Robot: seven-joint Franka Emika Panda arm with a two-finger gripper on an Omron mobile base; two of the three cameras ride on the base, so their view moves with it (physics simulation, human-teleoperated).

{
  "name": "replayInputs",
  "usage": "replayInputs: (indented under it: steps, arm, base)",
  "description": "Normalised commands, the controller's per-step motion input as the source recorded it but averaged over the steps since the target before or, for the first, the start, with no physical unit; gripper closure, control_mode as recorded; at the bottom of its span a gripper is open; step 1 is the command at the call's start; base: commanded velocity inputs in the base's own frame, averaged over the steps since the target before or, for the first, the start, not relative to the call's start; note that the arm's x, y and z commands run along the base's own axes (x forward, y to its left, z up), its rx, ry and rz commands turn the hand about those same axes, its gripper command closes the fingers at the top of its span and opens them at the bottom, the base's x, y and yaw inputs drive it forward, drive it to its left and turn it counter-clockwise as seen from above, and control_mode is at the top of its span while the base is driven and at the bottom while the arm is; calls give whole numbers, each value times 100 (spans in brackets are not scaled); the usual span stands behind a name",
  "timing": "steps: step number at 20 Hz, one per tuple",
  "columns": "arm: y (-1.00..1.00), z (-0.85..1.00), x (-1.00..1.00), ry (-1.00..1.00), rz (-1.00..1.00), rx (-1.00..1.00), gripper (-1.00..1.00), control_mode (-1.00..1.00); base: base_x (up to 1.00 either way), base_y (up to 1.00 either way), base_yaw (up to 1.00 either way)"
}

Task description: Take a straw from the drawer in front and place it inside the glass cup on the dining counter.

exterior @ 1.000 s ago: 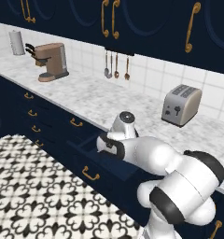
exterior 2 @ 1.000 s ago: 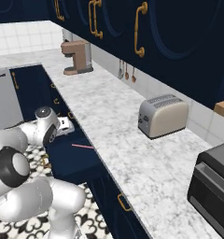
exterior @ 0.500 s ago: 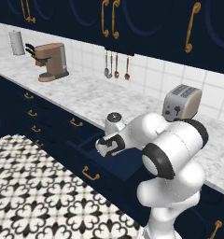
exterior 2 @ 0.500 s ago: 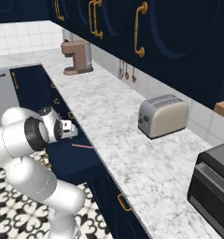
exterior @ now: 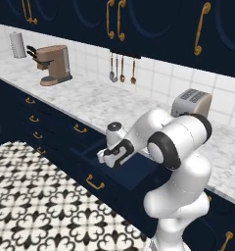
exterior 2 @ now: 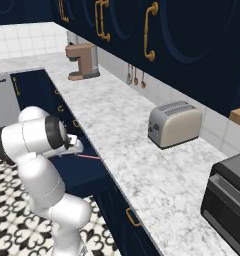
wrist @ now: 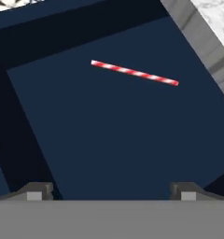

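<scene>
I am holding the two-finger gripper over the pulled-out wide navy-blue drawer with the curved brass handle, below the near edge of the grey-white marble worktop. The jaws are standing wide apart with nothing between them. The thin red-and-white striped straw is lying flat on the drawer floor, well beyond the fingertips. From the right base camera I am seeing the straw poking out just beside the arm. A silver toaster is sitting farther along the worktop.

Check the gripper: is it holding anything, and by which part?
Nothing is held. The gripper is open above the drawer, and the straw lies flat on the drawer floor, clear of the fingertips.
</scene>
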Motion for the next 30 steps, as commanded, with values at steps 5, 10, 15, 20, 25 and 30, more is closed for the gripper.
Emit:
replayInputs:
  steps: [5, 10, 15, 20, 25, 30]
  arm:
    - [0, -28, 0, 5, -6, 3, -100, -100]
    - [1, -18, -9, 5, -1, 6, -100, -100]
    - [15, -16, -23, 3, 0, 6, -100, -100]
    - [39, -20, -27, 2, 0, 4, -100, -100]
    - [89, 1, -95, 0, 3, 0, -100, -100]
    - [84, 44, -68, 0, 8, 0, -100, -100]
  base:
    - [0, 0, 0]
    - [0, 0, 0]
    - [0, 0, 0]
    - [0, 0, 0]
    - [0, 0, 0]
    - [0, 0, 0]
